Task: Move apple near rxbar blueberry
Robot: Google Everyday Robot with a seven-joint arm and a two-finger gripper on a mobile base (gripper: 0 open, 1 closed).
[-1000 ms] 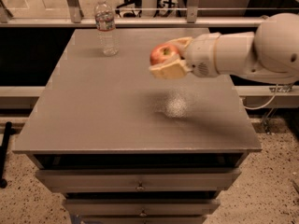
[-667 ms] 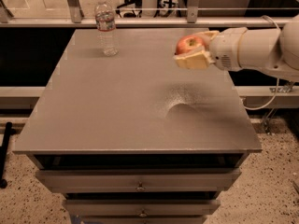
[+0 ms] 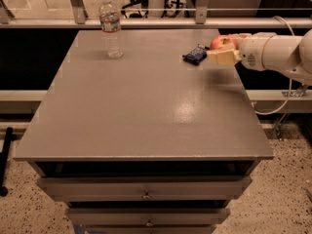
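The red apple with yellowish patches is held in my gripper, whose cream fingers are shut around it, above the table's far right part. The rxbar blueberry, a small dark navy bar, lies flat on the table just left of the apple and gripper, a short gap apart. My white arm reaches in from the right edge.
A clear plastic water bottle stands upright at the far left of the grey table. Drawers sit under the table front. A rail and a dark gap run behind the table; a cable hangs at right.
My gripper has carried the apple to the right and toward the far side of the table. The rxbar, hidden behind the arm before, now shows just left of the apple.
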